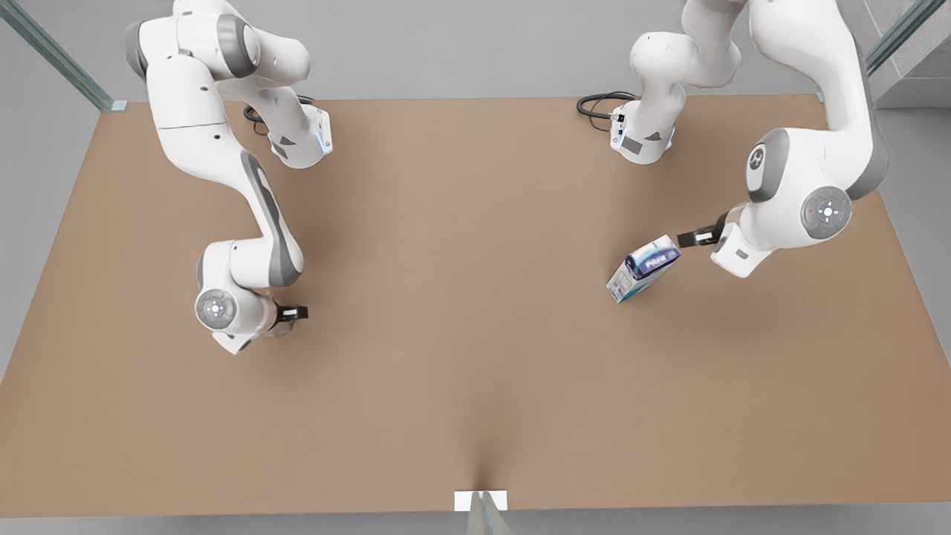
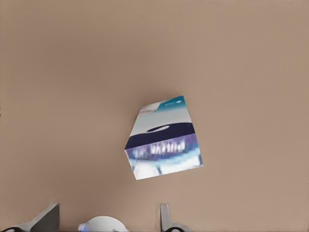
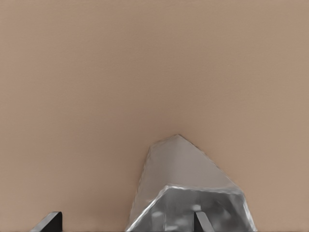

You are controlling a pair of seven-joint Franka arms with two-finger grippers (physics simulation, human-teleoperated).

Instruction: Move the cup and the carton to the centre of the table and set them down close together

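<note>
Tilted carton (image 2: 164,145) on the table (image 2: 72,72), beyond the open-fingered left end effector (image 2: 106,218)

Bare table (image 1: 461,297) centre (carton (image 1: 643,268) flanks it) lies open.

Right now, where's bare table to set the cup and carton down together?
The table is bare across the middle, between the right gripper over the cup and the carton. The only crowding is beside the carton, where the left gripper hovers.

the cup (image 3: 188,198) runs off the right wrist view's edge, so its base and handle can't be seen. the right gripper (image 3: 126,223) shows just two fingertips, one in front of the cup. the carton (image 2: 164,140) has blurred, unreadable print. the left gripper (image 2: 107,220) is likewise cut off.
</note>
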